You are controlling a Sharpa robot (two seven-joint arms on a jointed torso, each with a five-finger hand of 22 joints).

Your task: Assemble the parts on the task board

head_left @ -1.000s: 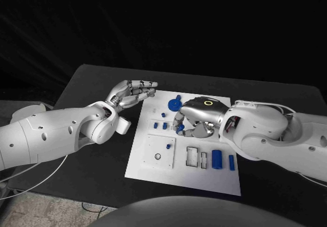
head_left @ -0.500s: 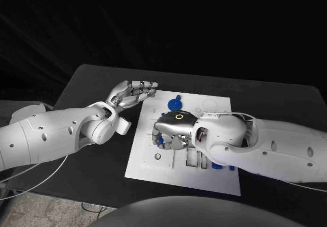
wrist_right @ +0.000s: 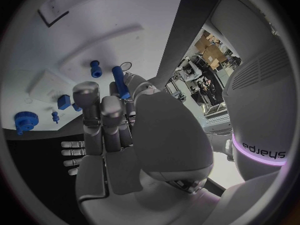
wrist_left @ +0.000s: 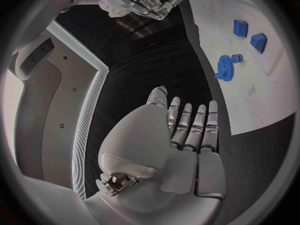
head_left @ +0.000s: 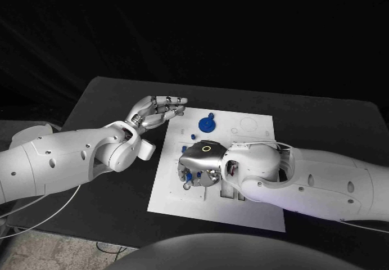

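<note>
Over the left middle of the white task board, the right hand holds a long blue peg in its fingertips; the left hand hovers flat and empty by the board's far left corner; a blue gear lies on the far part.

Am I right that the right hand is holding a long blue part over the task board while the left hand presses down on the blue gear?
Not quite. The head view shows the left hand open and holding nothing, beside the task board, apart from the blue gear. The rest stands: the right wrist view shows the right hand holding a long blue part over the board.
</note>
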